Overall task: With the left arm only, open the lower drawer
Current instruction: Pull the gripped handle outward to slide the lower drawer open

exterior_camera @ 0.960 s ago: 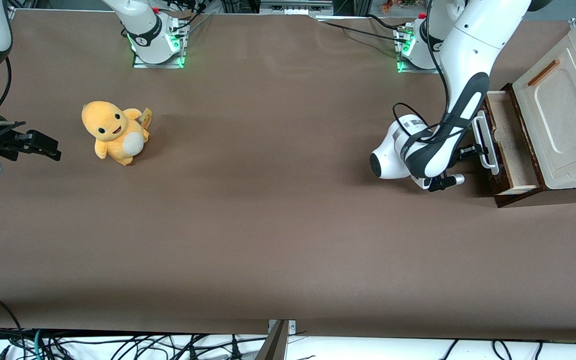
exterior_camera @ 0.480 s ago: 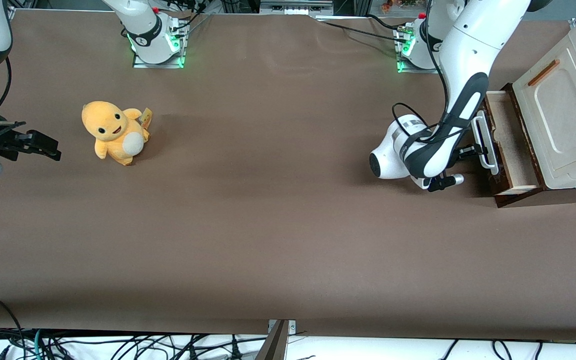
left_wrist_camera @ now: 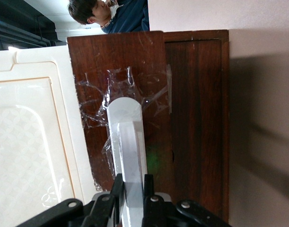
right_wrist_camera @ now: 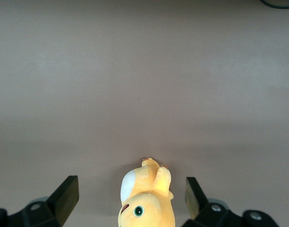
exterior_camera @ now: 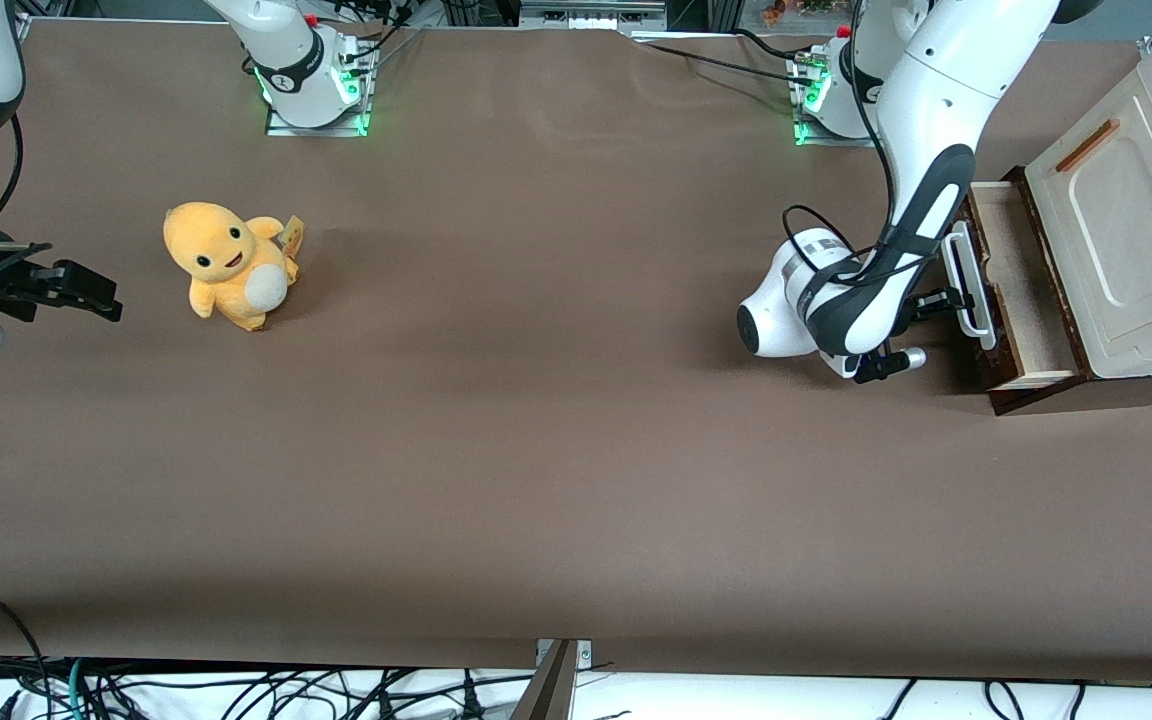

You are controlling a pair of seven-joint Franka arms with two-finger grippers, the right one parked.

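The left arm (exterior_camera: 921, 215) reached down in front of the cabinet (exterior_camera: 1126, 230) at its end of the table. Its gripper (left_wrist_camera: 132, 194) clamped the white bar handle (left_wrist_camera: 128, 142) of the lower drawer (exterior_camera: 1011, 290), which stood partly pulled out.

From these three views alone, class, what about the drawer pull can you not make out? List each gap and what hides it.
1. Front view: the left arm covers part of the white bar handle.
2. Front view: the cream panel hides how deep the lower drawer runs.
3. Left wrist view: the gripper, shut on the handle, is cut off by the picture's edge, as is the handle's other end.
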